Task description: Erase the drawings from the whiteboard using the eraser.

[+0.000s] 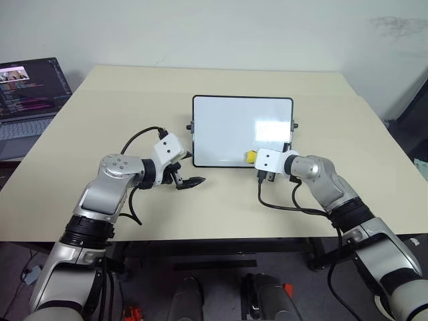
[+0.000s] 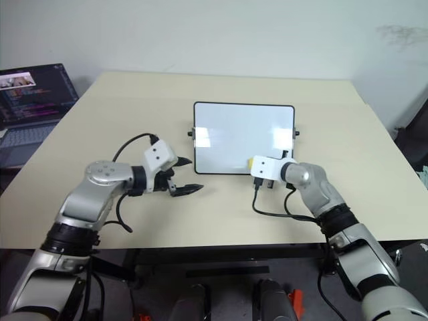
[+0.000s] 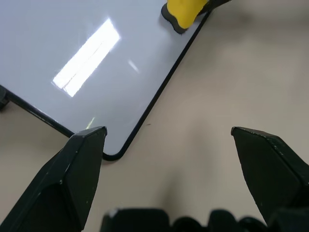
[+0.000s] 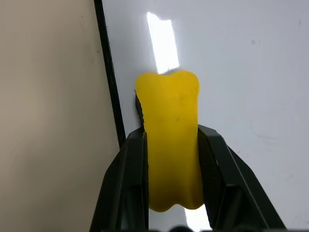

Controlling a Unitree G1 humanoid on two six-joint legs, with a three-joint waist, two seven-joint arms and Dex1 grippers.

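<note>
Right gripper (image 4: 171,159) jaws clamp the eraser (image 4: 170,140) on the whiteboard (image 1: 227,127) — left gripper (image 3: 169,159) jaws wide.

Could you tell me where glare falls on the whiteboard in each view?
Left eye view: a soft bright patch on the whiteboard toward its right side. Left wrist view: a sharp diagonal streak of glare across the board. Right wrist view: a narrow bright bar just beyond the eraser, held in the right end effector.
</note>
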